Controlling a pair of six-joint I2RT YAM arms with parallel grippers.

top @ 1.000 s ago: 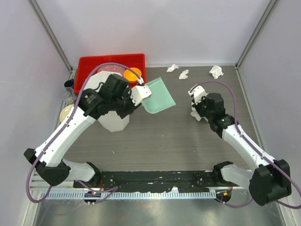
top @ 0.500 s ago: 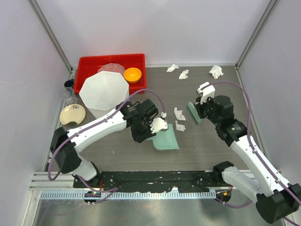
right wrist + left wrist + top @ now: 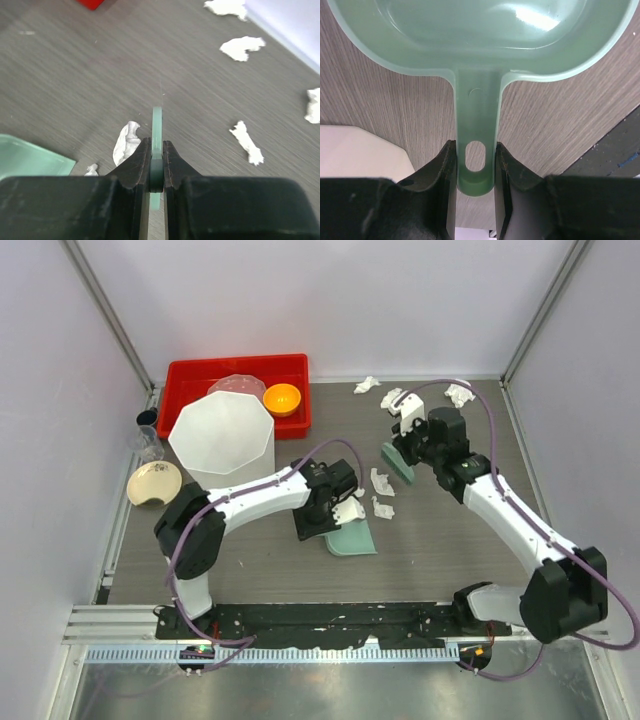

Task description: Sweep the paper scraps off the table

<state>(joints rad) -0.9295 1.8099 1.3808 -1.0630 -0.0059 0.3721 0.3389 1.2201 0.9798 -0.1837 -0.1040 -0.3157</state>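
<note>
My left gripper [image 3: 343, 510] [image 3: 476, 150] is shut on the handle of a pale green dustpan [image 3: 352, 539] [image 3: 485, 35], which lies flat on the table [image 3: 450, 560]. My right gripper [image 3: 408, 443] [image 3: 157, 145] is shut on a thin green scraper [image 3: 397, 462] [image 3: 157, 125], held edge-down just right of two paper scraps [image 3: 381, 481] [image 3: 383, 507] between scraper and dustpan. In the right wrist view the larger of these paper scraps [image 3: 126, 142] lies just left of the blade. More paper scraps [image 3: 367, 385] [image 3: 391, 398] [image 3: 459, 393] lie along the far edge.
A large white faceted bin [image 3: 220, 435] stands at the left beside a red tray [image 3: 190, 380] holding an orange bowl [image 3: 282, 398]. A small plate [image 3: 153, 483] and a dark cup [image 3: 147, 420] sit at the left edge. Walls close in the back and sides.
The left arm brought the dustpan down from beside the bin and set it on the table. The right gripper moved the scraper away from me and slightly left.
</note>
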